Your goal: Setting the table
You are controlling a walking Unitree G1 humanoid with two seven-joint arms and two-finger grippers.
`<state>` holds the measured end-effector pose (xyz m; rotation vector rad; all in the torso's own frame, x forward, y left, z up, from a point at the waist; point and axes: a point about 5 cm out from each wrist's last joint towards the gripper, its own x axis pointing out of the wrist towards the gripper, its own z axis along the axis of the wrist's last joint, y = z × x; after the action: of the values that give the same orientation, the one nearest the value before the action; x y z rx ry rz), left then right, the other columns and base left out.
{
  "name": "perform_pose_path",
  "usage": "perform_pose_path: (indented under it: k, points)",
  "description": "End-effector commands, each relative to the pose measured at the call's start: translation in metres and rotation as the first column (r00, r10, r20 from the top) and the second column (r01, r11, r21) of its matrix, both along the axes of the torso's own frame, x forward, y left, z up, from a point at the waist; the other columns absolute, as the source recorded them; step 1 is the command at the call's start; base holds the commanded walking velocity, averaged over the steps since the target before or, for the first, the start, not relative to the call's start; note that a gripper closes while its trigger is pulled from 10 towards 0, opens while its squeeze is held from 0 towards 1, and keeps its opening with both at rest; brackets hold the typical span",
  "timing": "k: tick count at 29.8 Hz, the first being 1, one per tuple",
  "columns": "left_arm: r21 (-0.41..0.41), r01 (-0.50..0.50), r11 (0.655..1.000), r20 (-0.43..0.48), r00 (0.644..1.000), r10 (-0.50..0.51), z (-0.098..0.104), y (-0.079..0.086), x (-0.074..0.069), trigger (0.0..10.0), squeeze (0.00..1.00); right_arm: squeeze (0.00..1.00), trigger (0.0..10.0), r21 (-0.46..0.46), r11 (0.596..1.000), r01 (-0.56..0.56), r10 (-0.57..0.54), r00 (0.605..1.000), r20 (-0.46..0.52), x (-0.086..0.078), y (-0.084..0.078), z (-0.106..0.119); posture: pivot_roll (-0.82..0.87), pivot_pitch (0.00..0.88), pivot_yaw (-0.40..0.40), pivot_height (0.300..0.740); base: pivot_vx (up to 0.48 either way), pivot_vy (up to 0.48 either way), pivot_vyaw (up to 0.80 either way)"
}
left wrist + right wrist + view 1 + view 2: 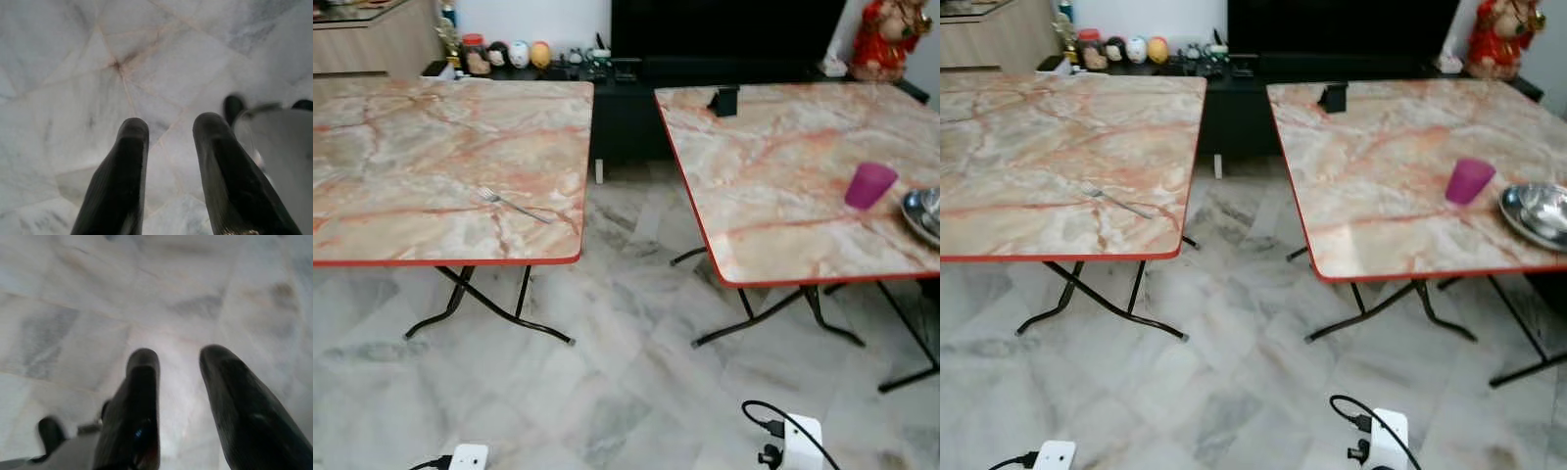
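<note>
Both grippers, left (166, 147) and right (181, 382), hung low over the marble floor (626, 392) with fingers spread and nothing between them. Fork (514, 205) lay on the left table (411, 157) at about 11 o'clock, long axis running 10-to-4, nearer the left arm. Purple cup (869, 185) stood upright on the right table (773, 157) at 1 o'clock, just beside a metal bowl (1538, 211); contents of either could not be told.

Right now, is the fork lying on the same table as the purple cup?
No, the fork lies on the left table, while the purple cup stands on the right table.
</note>
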<state>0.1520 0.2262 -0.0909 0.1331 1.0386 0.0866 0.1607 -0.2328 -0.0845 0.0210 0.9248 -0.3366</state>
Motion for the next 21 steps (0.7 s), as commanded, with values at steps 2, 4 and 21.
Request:
perform_pose_path:
  k: [2,4,21]
  points:
    - [0.016,-0.014,1.000,-0.018,1.000,0.014,-0.001,0.008,-0.007,10.0,0.00,0.00,10.0,0.015,1.000,0.013,-0.013,1.000,0.016,0.002,0.005,0.000,0.01,0.000,-0.010,0.740,0.000,0.322,0.00]
    - [0.017,-0.017,1.000,-0.020,1.000,0.017,-0.001,0.008,-0.007,10.0,0.00,0.00,10.0,0.016,1.000,0.020,-0.020,1.000,0.016,0.001,0.005,0.000,0.02,0.000,-0.014,0.740,0.000,0.326,0.00]
    - [0.017,-0.080,0.997,-0.006,0.997,0.081,0.000,0.012,-0.008,10.0,0.00,0.00,10.0,0.003,1.000,0.030,-0.030,0.999,-0.009,-0.008,-0.001,-0.003,0.09,0.000,-0.063,0.740,0.000,0.325,0.00]
